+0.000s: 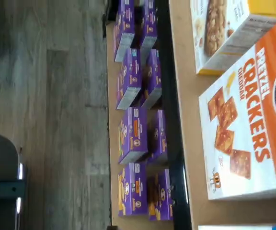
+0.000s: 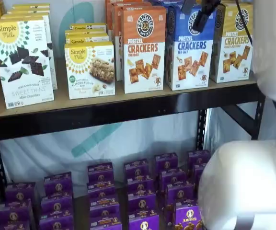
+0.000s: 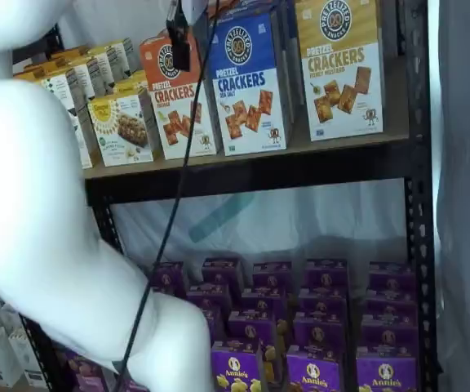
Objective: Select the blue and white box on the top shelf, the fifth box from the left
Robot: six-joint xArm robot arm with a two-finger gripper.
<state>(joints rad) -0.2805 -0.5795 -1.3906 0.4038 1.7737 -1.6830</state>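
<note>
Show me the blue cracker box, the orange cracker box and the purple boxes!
blue and white box (image 2: 189,48): a shelf view, front face.
orange cracker box (image 2: 143,50): a shelf view, front face.
purple boxes (image 3: 312,331): a shelf view, one box's front.

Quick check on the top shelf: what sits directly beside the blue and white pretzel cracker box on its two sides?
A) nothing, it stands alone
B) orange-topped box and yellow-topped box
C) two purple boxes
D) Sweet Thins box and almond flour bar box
B: in both shelf views the blue and white box stands on the top shelf between the orange-topped cracker box and the yellow-topped cracker box.
</note>
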